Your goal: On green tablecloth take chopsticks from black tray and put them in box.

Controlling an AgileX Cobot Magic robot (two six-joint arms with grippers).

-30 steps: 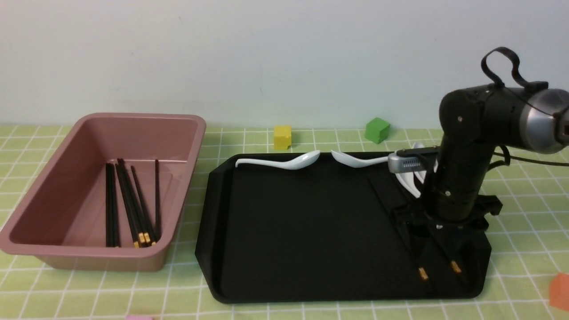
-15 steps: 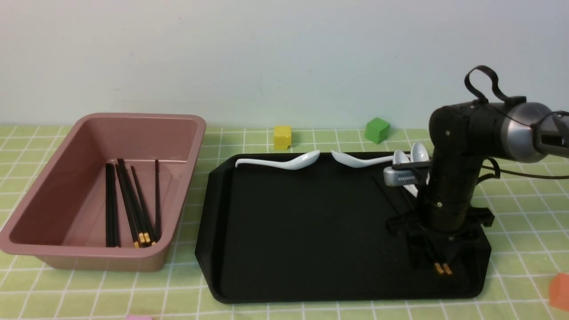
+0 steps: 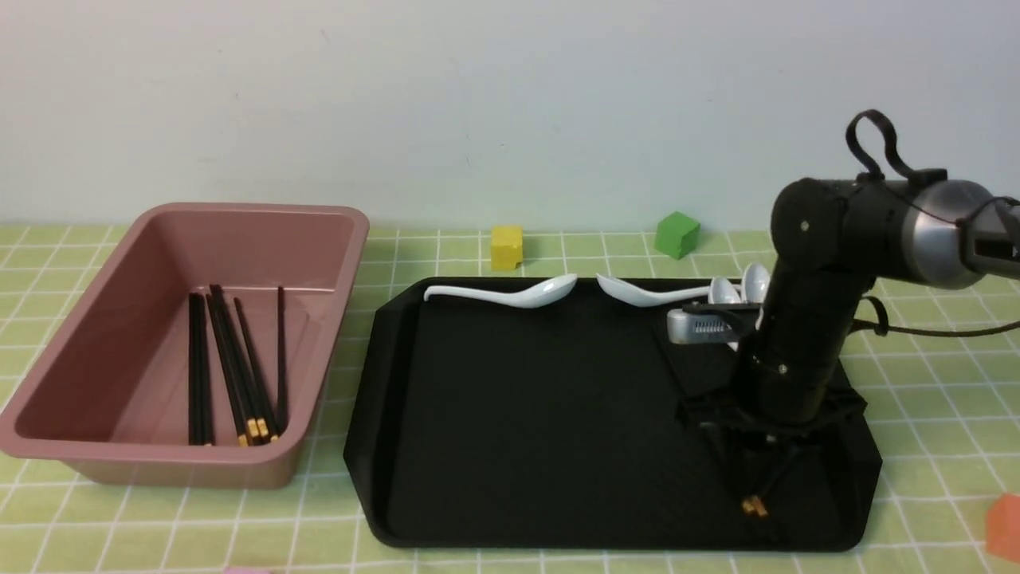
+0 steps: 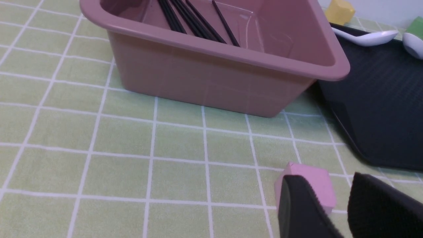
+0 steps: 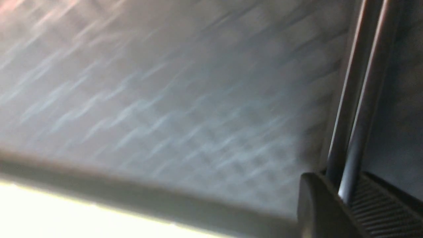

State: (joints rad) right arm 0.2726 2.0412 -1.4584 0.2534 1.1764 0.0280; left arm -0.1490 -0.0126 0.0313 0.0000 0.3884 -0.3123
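Note:
The black tray lies on the green tablecloth. My right gripper points down over the tray's front right part, shut on a pair of black chopsticks; their gold bands show just below the fingers. In the right wrist view the two sticks run side by side out of the closed gripper over the blurred tray floor. The pink box stands left of the tray with several chopsticks inside. My left gripper is open and empty over the cloth.
Four white spoons lie at the tray's far edge. A yellow cube and a green cube sit behind the tray, an orange cube at the right edge. A pink cube lies by my left fingers.
My right gripper has closed, drawing the two spread chopsticks together, and has shifted left with them. The tray has shifted slightly. The left arm has not moved.

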